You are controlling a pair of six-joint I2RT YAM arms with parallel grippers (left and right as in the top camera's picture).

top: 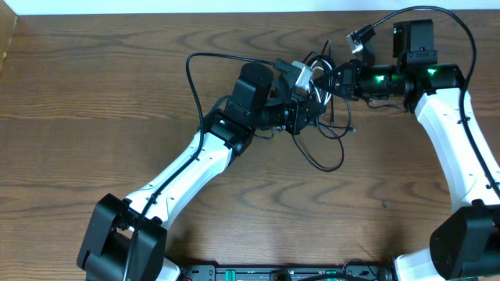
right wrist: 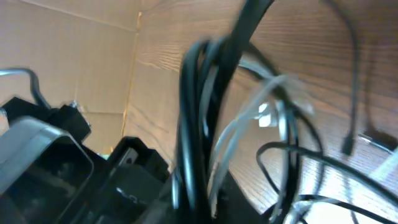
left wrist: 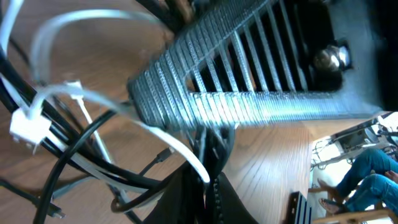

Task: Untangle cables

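Wood table [top: 94, 94], arms [top: 195, 164] inward, left claw [top: 311, 108] opposite right claw [top: 332, 80] amid cables [top: 316, 74].

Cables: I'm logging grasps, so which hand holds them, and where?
Left hand is shut on the cables mid-tangle; right hand sits in the tangle, hold unclear.

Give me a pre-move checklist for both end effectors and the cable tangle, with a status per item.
1. The left end effector is shut: ok.
2. It holds a strand: cannot tell. The white cable passes under its finger, and the contact is hidden.
3. State of the right end effector: nearly shut. Its wrist view is blurred.
4. The cables are separated: not ok. Black strands and the white one cross in one bundle between the two arms.
5. The trailing black loop hangs from the bundle, apart from both arms: ok.
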